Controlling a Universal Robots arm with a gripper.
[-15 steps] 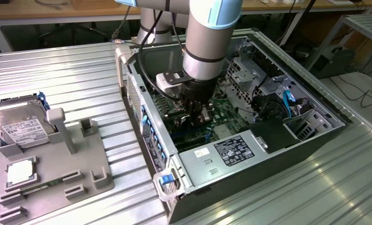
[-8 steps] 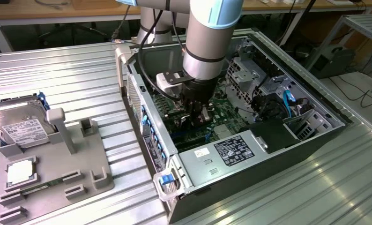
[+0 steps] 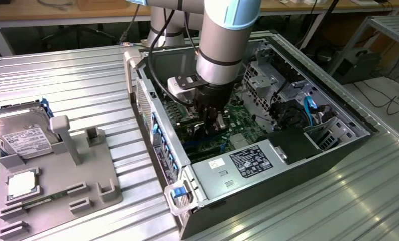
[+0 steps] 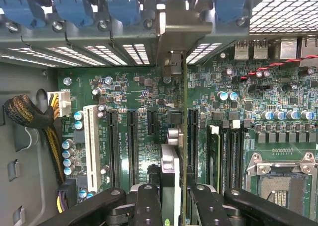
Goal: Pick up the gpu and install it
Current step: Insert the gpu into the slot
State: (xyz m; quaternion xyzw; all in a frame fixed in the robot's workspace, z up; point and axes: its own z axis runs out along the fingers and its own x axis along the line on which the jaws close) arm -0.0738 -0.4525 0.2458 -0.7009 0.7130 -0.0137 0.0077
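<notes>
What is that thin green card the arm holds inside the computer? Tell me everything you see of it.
The thin green circuit card shows edge-on, upright above the green motherboard, a silver-grey cooler on one face. The black gripper clamps it from both sides. Its long silver end bracket reaches the grey case wall. Whether it sits in a slot cannot be told.

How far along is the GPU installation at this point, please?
Done: the gpu is off the grey holder and inside the computer case. In hand: the fingers grip it edge-on over the motherboard, its bracket at the rear openings. Left: seating it and letting go; whether it has entered a slot cannot be told.
</notes>
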